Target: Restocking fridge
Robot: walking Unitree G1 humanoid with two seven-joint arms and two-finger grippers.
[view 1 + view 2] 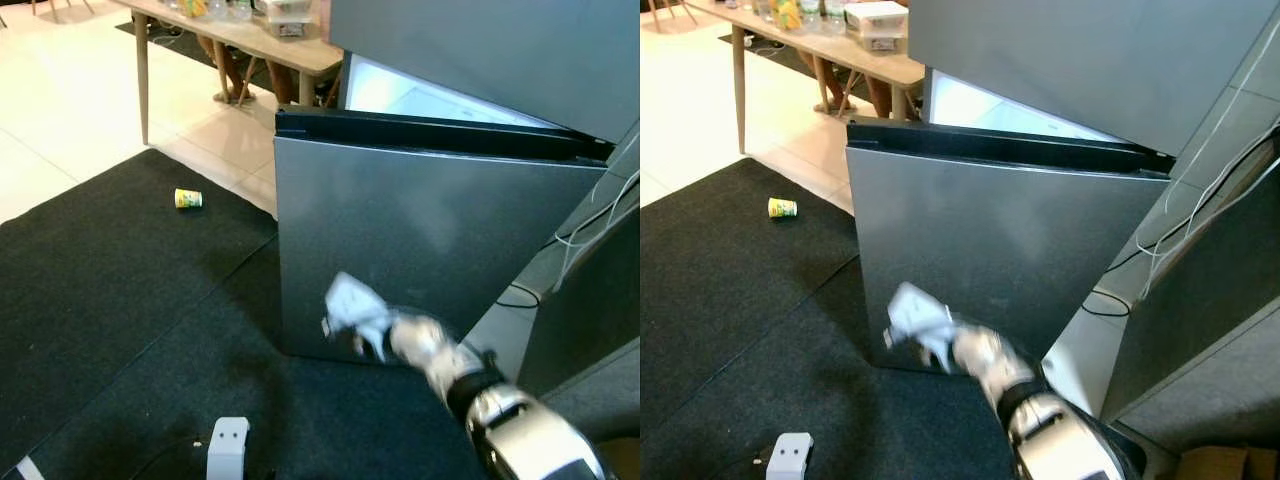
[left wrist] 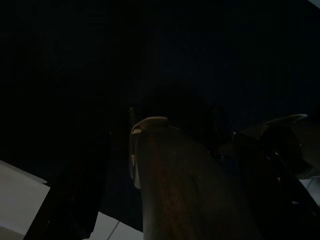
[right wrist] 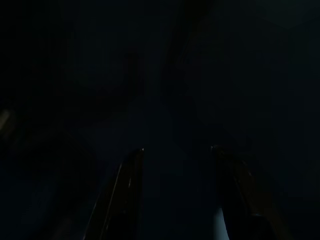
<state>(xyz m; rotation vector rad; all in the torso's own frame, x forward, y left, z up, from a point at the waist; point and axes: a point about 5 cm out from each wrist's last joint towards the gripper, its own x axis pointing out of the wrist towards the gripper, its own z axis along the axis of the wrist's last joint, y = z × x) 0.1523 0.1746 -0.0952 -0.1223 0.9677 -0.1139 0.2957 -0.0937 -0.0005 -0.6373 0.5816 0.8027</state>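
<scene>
A: What is lying around the robot?

B: A small yellow and green cup (image 1: 188, 199) is lying on its side on the dark grey carpet (image 1: 110, 290), well apart from everything else. A small white part of the robot's own left gripper is showing above the carpet near the bottom edge. White cables (image 1: 1200, 190) are hanging down the grey wall on the right.

A: And what is standing in the way?

B: The brushed-steel fridge door (image 1: 420, 250) is swinging half open, blocking most of the lit white fridge interior (image 1: 420, 98), which is showing just above the door's black top edge.

A: Where is the working arm?

B: The silver right arm (image 1: 520, 425) is reaching toward the lower part of that door. The right gripper (image 1: 352, 312) is blurred against the steel, but its fingers are apart. In the right wrist view two dark fingers (image 3: 125, 195) are barely showing. The left wrist view is nearly black too.

A: What about the room?

B: Pale floor tiles (image 1: 70, 90) are stretching beyond the carpet to a wooden table (image 1: 240, 40) carrying clear plastic containers (image 1: 875, 22); their contents are too small to tell.
</scene>
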